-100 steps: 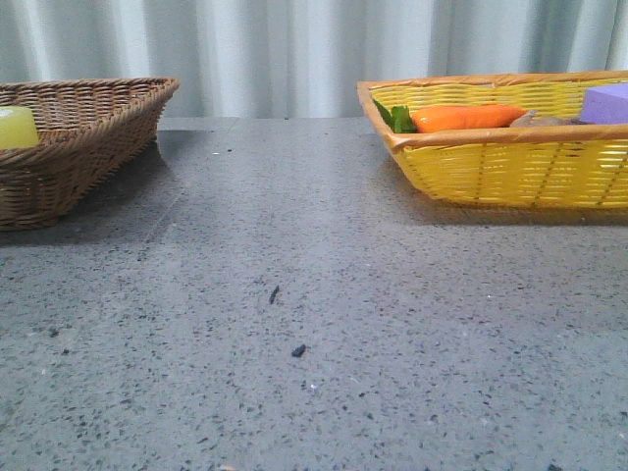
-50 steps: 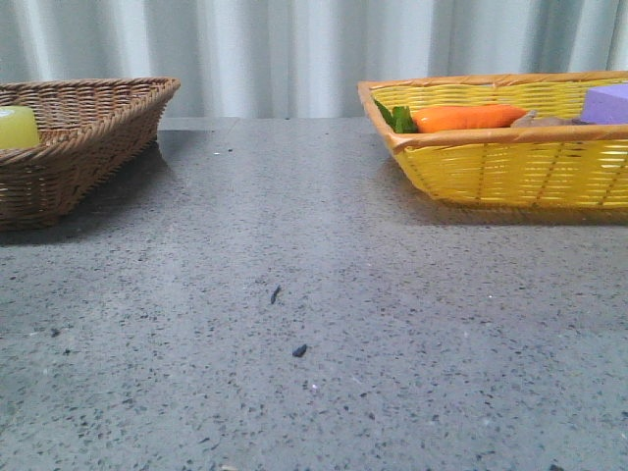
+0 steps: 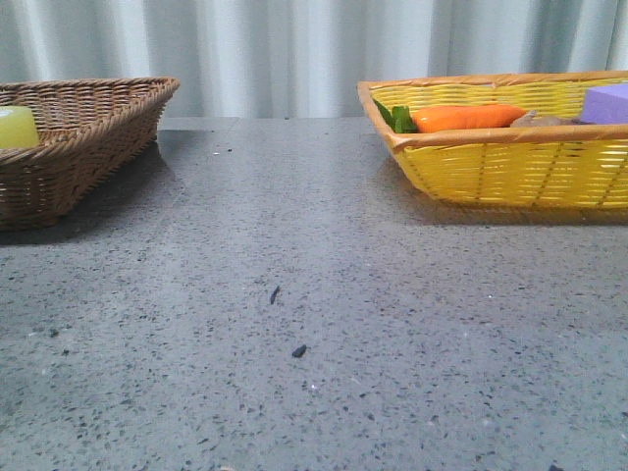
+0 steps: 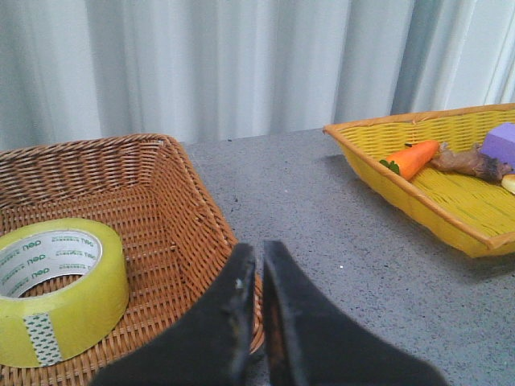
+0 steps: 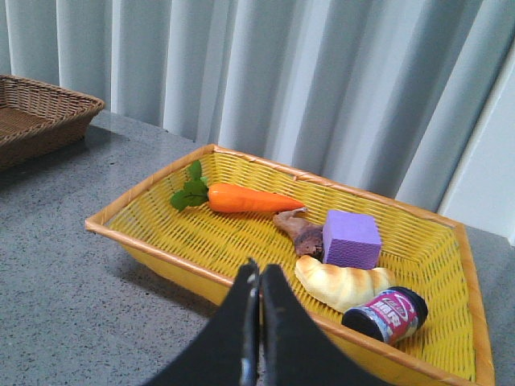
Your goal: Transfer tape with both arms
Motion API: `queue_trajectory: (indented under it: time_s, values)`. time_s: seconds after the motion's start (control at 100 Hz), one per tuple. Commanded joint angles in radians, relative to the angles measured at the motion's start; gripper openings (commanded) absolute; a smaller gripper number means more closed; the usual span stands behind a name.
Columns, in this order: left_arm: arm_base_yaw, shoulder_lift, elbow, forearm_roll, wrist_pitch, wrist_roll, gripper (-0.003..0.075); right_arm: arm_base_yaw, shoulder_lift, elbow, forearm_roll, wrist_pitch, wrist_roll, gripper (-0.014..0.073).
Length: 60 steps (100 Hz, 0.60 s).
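The yellow tape [image 4: 55, 284] lies flat in the brown wicker basket [image 4: 173, 201], its white core with green print facing up. In the front view only its yellow edge [image 3: 17, 128] shows over the brown basket's rim [image 3: 88, 132] at far left. My left gripper [image 4: 258, 251] is shut and empty, above the basket's near corner, to the right of the tape and apart from it. My right gripper [image 5: 260, 273] is shut and empty, in front of the yellow basket's near rim [image 5: 161, 245]. Neither gripper shows in the front view.
The yellow basket [image 3: 510, 167] at back right holds an orange carrot [image 5: 245, 198], a purple block [image 5: 352, 238], a croissant [image 5: 342, 285], a brown root [image 5: 299, 232] and a dark jar [image 5: 386, 315]. Grey speckled table [image 3: 314, 324] lies between the baskets. A curtain hangs behind.
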Motion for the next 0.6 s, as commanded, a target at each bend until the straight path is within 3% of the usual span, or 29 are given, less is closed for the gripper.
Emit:
queue_trajectory:
  time_s: [0.0,0.12,0.28,0.59]
  values:
    - [-0.008,0.002,-0.025,-0.008,-0.085,0.0,-0.002,-0.005,0.014,-0.018,-0.031,-0.072,0.0,-0.005]
    - [-0.004,-0.073,0.02,0.119,-0.089,0.0,-0.002,-0.005,0.014,-0.018,-0.031,-0.072,0.0,-0.0051]
    - [0.058,-0.231,0.195,0.163,-0.134,0.0,-0.002,-0.005,0.014,-0.018,-0.031,-0.072,0.0,-0.0051]
    - [0.327,-0.48,0.461,0.1,-0.168,-0.011,-0.002,-0.005,0.014,-0.018,-0.031,-0.072,0.0,-0.0051]
